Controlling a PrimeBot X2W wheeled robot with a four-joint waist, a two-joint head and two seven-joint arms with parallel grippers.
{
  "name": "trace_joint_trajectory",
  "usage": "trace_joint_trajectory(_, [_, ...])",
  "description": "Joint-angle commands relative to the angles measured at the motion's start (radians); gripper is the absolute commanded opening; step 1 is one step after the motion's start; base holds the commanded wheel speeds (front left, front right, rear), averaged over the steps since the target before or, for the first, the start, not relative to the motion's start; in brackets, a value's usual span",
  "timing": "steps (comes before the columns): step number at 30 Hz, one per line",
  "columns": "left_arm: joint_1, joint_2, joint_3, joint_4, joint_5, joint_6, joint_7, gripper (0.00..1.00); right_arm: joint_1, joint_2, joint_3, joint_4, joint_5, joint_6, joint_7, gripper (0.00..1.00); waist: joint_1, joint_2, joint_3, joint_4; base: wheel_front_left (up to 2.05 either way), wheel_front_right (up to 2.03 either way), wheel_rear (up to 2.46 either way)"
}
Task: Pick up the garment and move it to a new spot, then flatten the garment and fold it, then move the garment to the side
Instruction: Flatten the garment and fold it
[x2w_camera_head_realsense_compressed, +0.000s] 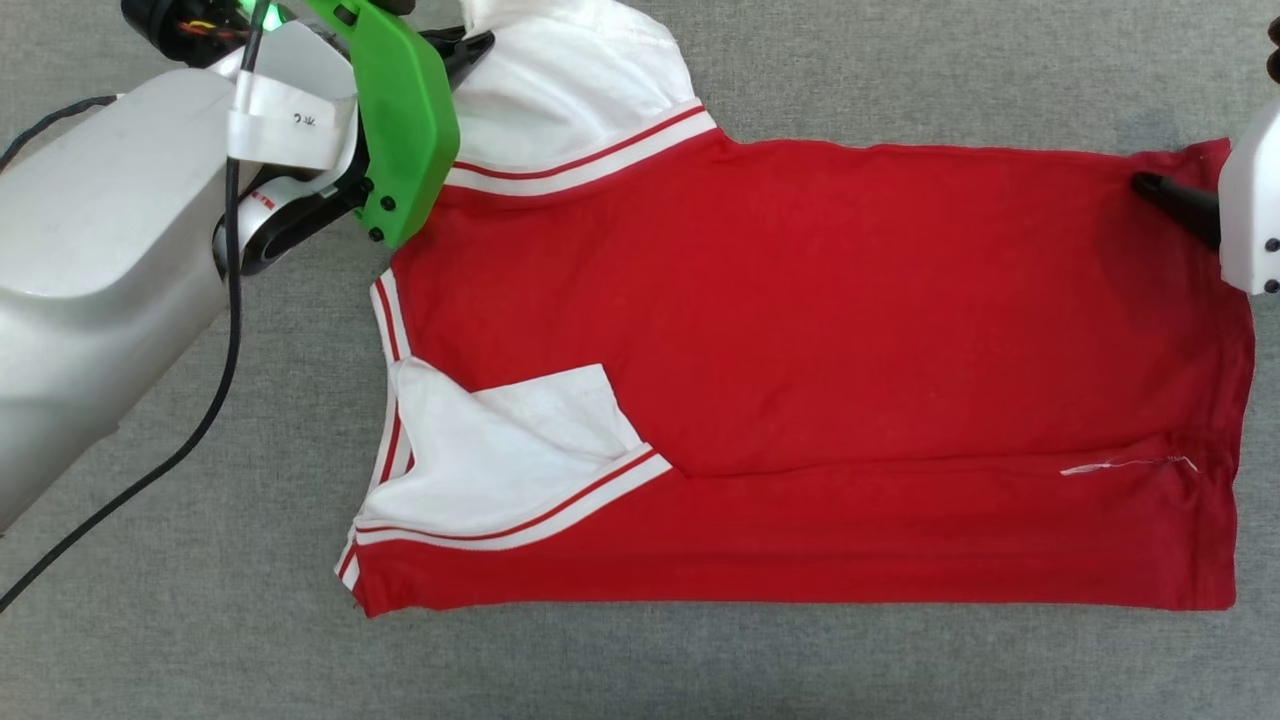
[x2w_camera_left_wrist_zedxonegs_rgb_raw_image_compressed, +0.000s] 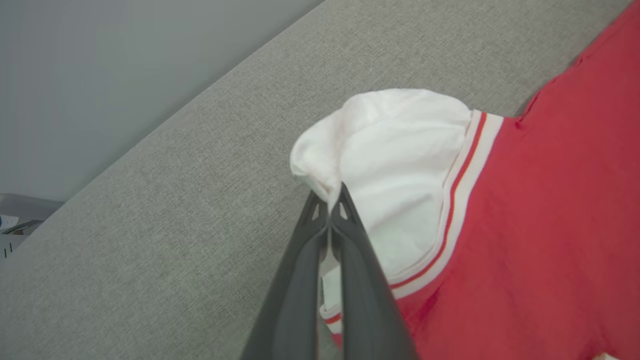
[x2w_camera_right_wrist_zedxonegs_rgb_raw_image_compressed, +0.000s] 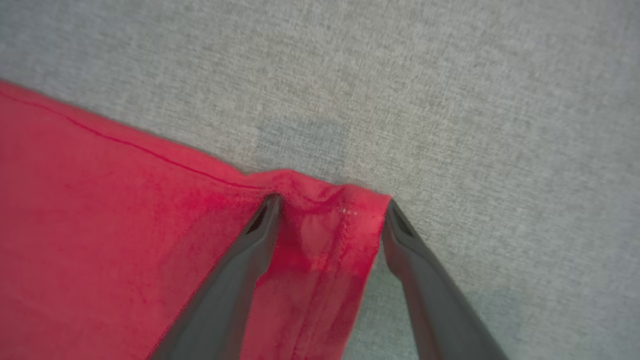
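1. A grey woven surface (x2w_camera_head_realsense_compressed: 700, 660) is spreading out under everything. In the left wrist view a plain pale wall (x2w_camera_left_wrist_zedxonegs_rgb_raw_image_compressed: 125, 75) is rising behind its far edge.
2. The garment (x2w_camera_head_realsense_compressed: 800, 300) is lying flat across the middle of that surface. Its red body is stretching sideways, with the sleeve end toward the robot's left and the hem toward its right.
3. Its near long edge is lying folded up over the body as a red band. The near white sleeve (x2w_camera_head_realsense_compressed: 500, 450) is lying tucked inward on the red.
4. The far white sleeve (x2w_camera_head_realsense_compressed: 570, 80) is bunching up off the surface, with striped trim running along its seam.
5. The left gripper (x2w_camera_left_wrist_zedxonegs_rgb_raw_image_compressed: 330, 202) is pinching the edge of that far sleeve, its two dark fingers pressing together on the white cloth.
6. The right gripper (x2w_camera_right_wrist_zedxonegs_rgb_raw_image_compressed: 332, 202) is sitting at the far hem corner (x2w_camera_right_wrist_zedxonegs_rgb_raw_image_compressed: 345, 215) with its fingers spread apart and gripping nothing. One fingertip is resting on the red cloth and the other on the grey surface just beside the hem's edge.
7. A black cable (x2w_camera_head_realsense_compressed: 225, 330) is hanging along the left arm, beside a green cover (x2w_camera_head_realsense_compressed: 405, 120).
8. A loose white thread (x2w_camera_head_realsense_compressed: 1130, 465) is lying on the red cloth near the hem.
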Motion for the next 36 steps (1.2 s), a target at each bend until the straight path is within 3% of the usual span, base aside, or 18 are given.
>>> trace_joint_trajectory(1, [0.001, 0.001, 0.002, 0.009, 0.009, 0.004, -0.010, 0.00, 0.041, 0.034, 0.051, 0.030, 0.012, 0.000, -0.015, 0.00, 0.0001, 0.0000, -0.011, -0.004, 0.00, 0.00, 0.00])
trace_joint_trajectory(9, [0.056, 0.010, 0.000, 0.031, -0.013, -0.001, -0.050, 0.00, 0.027, 0.005, 0.063, 0.027, 0.068, 0.000, -0.205, 0.00, 0.0001, 0.0000, -0.112, -0.008, 0.00, 0.00, 0.00])
trace_joint_trajectory(17, [0.207, 0.043, -0.007, -0.017, -0.016, 0.012, -0.097, 0.00, 0.149, -0.050, 0.109, -0.029, 0.100, 0.000, -0.404, 0.00, 0.0001, 0.0000, -0.247, 0.001, 0.00, 0.00, 0.00])
trace_joint_trajectory(29, [0.457, 0.133, -0.012, -0.175, -0.039, 0.093, -0.143, 0.00, 0.356, -0.105, 0.124, -0.099, 0.125, 0.000, -0.543, 0.00, 0.0001, 0.0000, -0.354, 0.014, 0.00, 0.00, 0.00])
trace_joint_trajectory(36, [0.601, 0.140, -0.014, -0.199, -0.056, 0.126, -0.152, 0.00, 0.505, -0.101, 0.097, -0.141, 0.146, 0.000, -0.584, 0.00, 0.0001, 0.0000, -0.381, 0.015, 0.00, 0.00, 0.00])
